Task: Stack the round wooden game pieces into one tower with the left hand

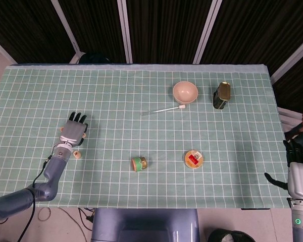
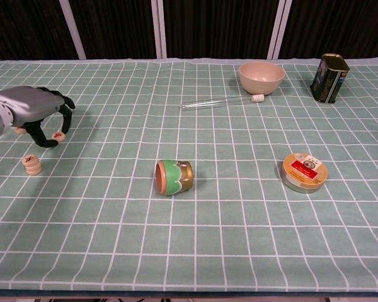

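Note:
A short stack of round wooden pieces (image 2: 31,164) stands on the green checked cloth at the near left, also visible in the head view (image 1: 77,155). Just behind it hovers my left hand (image 2: 31,110), palm down, seen from above as well (image 1: 73,131). Its thumb and a finger pinch one round piece with a red mark (image 2: 58,135). Another loose piece (image 2: 19,130) lies on the cloth beside the hand's left. My right hand (image 1: 299,166) hangs off the table's right edge, fingers apart and holding nothing.
A green and gold cup (image 2: 174,177) lies on its side near the centre front. A round tin (image 2: 303,172) sits at the right. At the back are a pink bowl (image 2: 261,77), a clear tube (image 2: 220,102) and a dark can (image 2: 329,77).

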You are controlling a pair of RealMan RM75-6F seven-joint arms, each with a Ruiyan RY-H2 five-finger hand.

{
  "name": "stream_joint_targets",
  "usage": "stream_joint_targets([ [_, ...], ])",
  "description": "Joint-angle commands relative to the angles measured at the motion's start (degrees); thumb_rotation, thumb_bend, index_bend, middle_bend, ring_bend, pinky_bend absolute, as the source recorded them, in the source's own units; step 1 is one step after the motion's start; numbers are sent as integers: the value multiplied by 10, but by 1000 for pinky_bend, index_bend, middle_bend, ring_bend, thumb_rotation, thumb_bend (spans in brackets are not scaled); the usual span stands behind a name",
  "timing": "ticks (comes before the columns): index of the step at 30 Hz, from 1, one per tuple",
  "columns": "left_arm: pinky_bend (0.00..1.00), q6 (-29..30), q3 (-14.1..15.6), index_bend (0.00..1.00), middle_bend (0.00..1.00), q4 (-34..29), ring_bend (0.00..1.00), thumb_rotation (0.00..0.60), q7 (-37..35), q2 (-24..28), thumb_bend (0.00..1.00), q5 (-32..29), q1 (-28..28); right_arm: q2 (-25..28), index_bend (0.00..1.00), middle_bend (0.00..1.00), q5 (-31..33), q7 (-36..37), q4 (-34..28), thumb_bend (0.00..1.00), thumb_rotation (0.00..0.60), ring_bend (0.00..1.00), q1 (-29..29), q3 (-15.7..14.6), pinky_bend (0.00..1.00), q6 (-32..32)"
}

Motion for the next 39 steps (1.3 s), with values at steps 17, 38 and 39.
stream_joint_targets([
  [17,0,95,35,477,100,-203,0,600,-57,145,323,115,59,0,54,13,-4,0,-1,233,600,39,0,-1,0,2],
  [38,0,119,83,461,97,-245,0,600,-71,182,323,195,107,1,54,13,-4,0,-1,232,600,39,-1,-1,0,5],
  [39,0,119,83,461,97,-243,0,600,-71,180,323,195,108,2,54,13,-4,0,-1,233,600,39,-2,-1,0,5],
])
